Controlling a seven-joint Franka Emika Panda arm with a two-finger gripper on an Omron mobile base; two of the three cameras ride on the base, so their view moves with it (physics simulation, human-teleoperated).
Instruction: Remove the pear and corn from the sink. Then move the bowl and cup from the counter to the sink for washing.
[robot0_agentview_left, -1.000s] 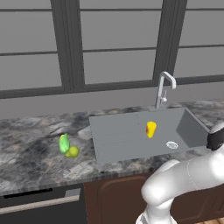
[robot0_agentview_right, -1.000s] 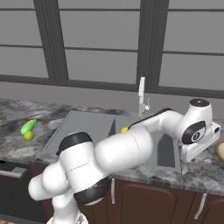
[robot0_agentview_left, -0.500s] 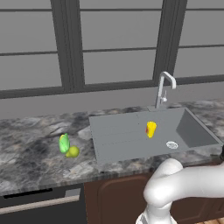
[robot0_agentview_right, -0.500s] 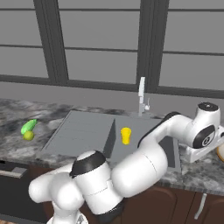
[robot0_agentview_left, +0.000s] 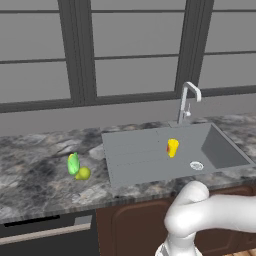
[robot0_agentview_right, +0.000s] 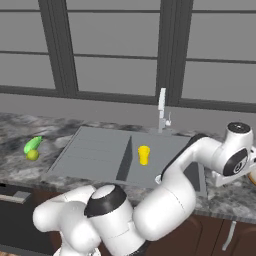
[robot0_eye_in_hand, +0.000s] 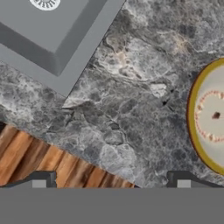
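The yellow cup stands in the grey sink, in the deep part. It has a red mark on its side. In the right base view the cup is near the middle of the sink, just right of the wall that splits it. The round drain lies to the right of the cup, in the deep part. The shiny faucet stands at the far edge of the sink.

The green corn and the little yellow-green pear lie on the grey stone tabletop, left of the sink. They are touching or just beside each other. The pear is a bit nearer than the corn. In the right base view the corn and the pear are at the far left.

The white arm reaches over to the right side of the sink. The jaws are wide open and hold nothing. They hang over the tabletop, right of the sink's corner. In the hand view the tan bowl sits on the tabletop at the right edge. Its rim looks darker and its inside is pale. Part of it is cut off by the edge of the view. The bowl is apart from the jaws.
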